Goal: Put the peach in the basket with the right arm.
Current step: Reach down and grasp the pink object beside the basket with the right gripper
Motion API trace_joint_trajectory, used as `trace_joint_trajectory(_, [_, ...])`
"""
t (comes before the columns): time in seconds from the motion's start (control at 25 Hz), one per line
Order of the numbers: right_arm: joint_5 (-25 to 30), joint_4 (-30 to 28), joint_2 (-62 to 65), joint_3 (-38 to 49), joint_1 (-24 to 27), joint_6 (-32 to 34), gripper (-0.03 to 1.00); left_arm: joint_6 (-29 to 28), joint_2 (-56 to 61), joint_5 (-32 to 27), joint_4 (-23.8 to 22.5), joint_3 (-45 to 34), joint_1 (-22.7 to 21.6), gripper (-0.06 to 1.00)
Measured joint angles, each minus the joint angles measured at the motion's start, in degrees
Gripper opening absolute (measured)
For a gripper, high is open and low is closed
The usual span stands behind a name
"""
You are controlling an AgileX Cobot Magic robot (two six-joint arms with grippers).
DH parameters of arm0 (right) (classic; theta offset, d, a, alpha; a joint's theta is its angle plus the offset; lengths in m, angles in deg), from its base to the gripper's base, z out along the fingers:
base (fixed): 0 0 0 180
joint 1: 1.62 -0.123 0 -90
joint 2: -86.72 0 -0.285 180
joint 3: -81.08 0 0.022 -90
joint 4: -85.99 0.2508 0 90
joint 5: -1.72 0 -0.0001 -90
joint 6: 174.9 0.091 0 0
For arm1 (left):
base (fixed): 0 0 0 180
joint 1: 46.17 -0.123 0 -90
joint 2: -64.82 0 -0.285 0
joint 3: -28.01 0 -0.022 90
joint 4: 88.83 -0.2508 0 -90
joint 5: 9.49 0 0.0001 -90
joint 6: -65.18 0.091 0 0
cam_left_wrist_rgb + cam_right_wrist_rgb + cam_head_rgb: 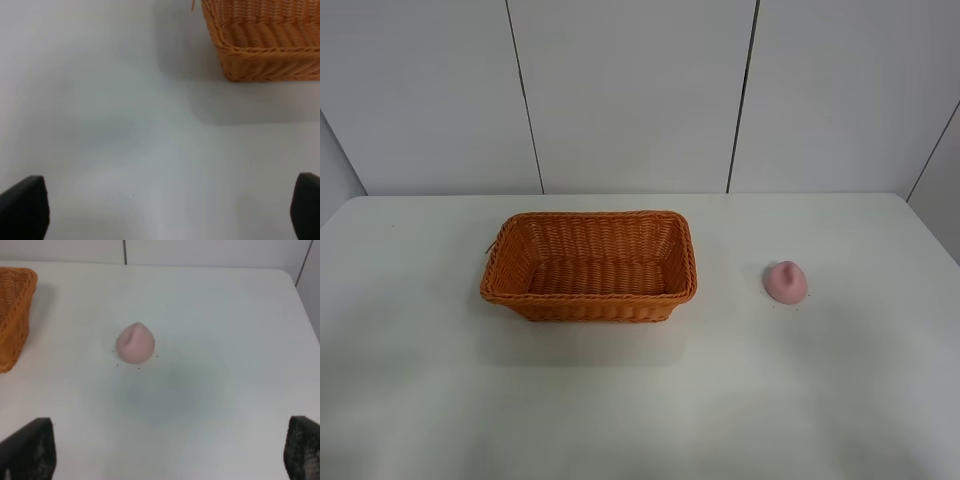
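Observation:
The pink peach (pixel 786 282) rests on the white table, to the right of the orange-brown wicker basket (pixel 588 295), which holds nothing. Neither arm shows in the exterior high view. In the right wrist view the peach (pixel 135 342) lies ahead of my right gripper (pixel 165 452), whose two black fingertips (pixel 27 450) stand far apart at the frame's corners, open and empty. In the left wrist view my left gripper (pixel 165 207) is likewise open, with a corner of the basket (pixel 260 45) ahead of it.
The white table (pixel 640 400) ends at a white panelled wall behind the basket. Its right edge (pixel 302 300) runs well to the right of the peach. A few tiny dark specks dot the table around the peach.

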Motion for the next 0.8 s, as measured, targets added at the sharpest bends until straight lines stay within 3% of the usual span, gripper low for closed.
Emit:
trace_joint_trajectory(0.48, [0.00,0.00,-1.02,-0.19,0.00,0.00,0.70,0.00,0.00,0.00,0.00,0.00,0.00,0.99])
trace_joint_trajectory(0.8, [-2.74,0.01,-29.43,-6.31,0.00,0.00,0.70,0.00,0.00,0.00,0.00,0.00,0.00,0.99])
